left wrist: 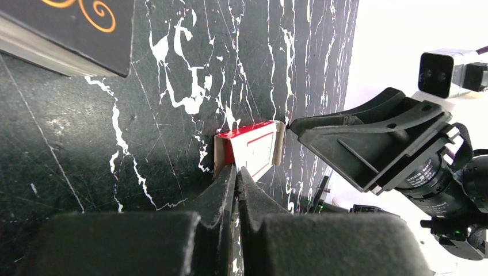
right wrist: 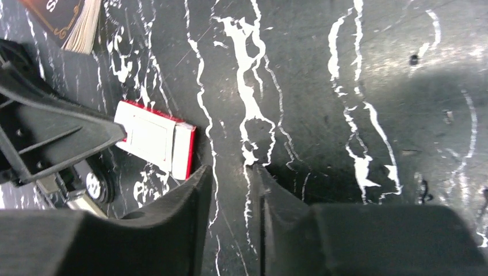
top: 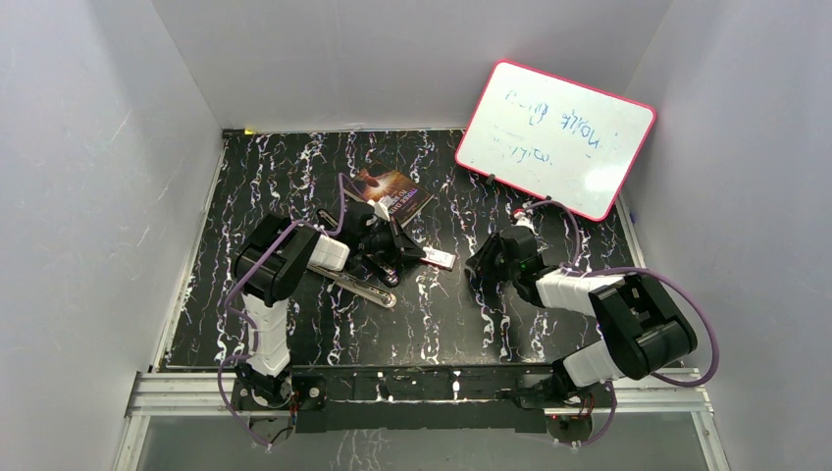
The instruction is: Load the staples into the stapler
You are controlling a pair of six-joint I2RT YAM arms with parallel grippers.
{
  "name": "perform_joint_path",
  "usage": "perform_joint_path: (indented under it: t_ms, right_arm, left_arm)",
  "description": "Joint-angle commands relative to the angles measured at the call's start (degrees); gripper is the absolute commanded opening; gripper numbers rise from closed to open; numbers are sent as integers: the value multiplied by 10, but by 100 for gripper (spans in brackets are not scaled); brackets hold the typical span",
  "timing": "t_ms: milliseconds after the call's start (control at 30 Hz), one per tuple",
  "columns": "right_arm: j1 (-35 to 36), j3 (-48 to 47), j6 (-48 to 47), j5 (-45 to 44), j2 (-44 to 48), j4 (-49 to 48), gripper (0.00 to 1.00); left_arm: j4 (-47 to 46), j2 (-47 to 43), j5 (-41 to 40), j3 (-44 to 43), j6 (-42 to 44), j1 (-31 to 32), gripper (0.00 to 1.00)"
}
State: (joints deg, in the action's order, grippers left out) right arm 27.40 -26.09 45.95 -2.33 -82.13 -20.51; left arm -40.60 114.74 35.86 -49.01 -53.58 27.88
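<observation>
Top external view: staple box (top: 441, 258), white and red, lay near the bench (top: 294, 334) centre. The staples were hidden inside, none visible, and the box print was too small to read. Left gripper (left wrist: 236, 172) had its fingers pressed together, tips against the box's near end. Right gripper (right wrist: 235, 172) stood right of the box, fingers slightly spread, nothing between them. Stapler (top: 363, 287) lay left of the box, partly covered by the left arm. Book (top: 392, 193) title was unreadable. Whiteboard (top: 554, 137) scrawl at the far right corner was illegible.
</observation>
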Motion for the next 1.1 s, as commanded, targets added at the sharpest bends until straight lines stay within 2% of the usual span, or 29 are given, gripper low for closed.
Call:
perform_joint_path:
  t_ms: [0, 100, 233, 600, 800, 900, 1067]
  right_arm:
    - [-1, -11, -20, 61, -2, -33, 44]
    - [0, -26, -13, 89, -21, -47, 50]
    - [1, -49, 1, 97, -48, -43, 52]
    - [29, -111, -4, 30, -88, 46, 49]
    - [47, -145, -44, -16, -112, 106, 47]
    - [54, -145, -55, -44, -110, 120, 43]
    - [54, -131, -57, -71, -94, 130, 30]
  left_arm:
    - [1, -35, 6, -12, 9, -2, 0]
    - [1, -34, 5, -13, 9, -2, 0]
    - [2, -36, 6, -13, 9, -2, 0]
    - [3, -28, 6, -21, 10, 1, 0]
    - [2, -28, 7, -23, 11, 2, 0]
    - [3, -29, 6, -23, 11, 1, 0]
    - [4, -29, 5, -24, 11, 1, 0]
